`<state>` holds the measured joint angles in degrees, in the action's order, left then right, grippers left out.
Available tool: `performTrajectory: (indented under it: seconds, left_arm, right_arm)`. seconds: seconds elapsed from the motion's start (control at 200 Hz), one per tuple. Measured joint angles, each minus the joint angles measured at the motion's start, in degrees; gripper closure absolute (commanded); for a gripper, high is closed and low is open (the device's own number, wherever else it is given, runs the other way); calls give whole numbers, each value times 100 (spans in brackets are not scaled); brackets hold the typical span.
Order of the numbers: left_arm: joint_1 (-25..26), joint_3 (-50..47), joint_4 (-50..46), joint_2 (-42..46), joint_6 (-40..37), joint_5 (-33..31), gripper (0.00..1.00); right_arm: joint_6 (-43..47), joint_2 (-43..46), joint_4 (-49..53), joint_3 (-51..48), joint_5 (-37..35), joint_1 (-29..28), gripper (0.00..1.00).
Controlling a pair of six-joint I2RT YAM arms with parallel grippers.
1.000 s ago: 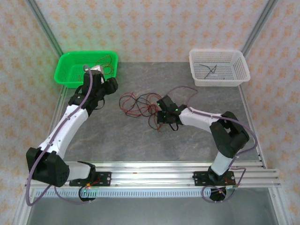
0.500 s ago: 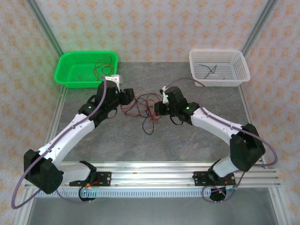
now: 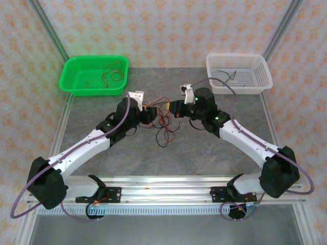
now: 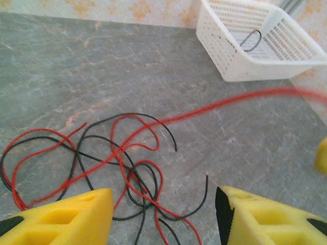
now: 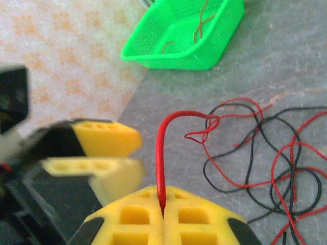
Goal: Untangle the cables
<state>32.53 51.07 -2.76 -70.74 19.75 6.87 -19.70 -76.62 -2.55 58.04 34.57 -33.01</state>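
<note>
Sprawling over grey marbled table (image 3: 204,153), cables (image 4: 134,176) amid patterned walls (image 3: 168,30)

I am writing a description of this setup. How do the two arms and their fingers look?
Both the left arm and the right arm have white links with black joints. A purple-grey cable loops along each, and a green light glows near each wrist. The fingers are blocky yellow with hollow pockets.

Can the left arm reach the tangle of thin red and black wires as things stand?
Probably yes: the left gripper hangs part open well above the red-and-black wire tangle with nothing between them, though the right gripper grips one red strand.
</note>
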Motion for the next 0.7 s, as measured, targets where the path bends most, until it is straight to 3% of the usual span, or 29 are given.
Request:
performTrajectory:
  seconds: [0.265, 0.47, 0.701]
  left_arm:
    - [284, -365, 398, 120, -151, -192, 44]
    - [284, -367, 586, 15, -188, -1517, 43]
    - [284, -367, 986, -726, -299, -2914, 44]
  right_arm:
    - [-219, 149, -413, -61, 144, 72, 100]
    - [-216, 247, -437, -61, 260, 72, 100]
    - [-286, 435, -439, -61, 361, 72, 100]
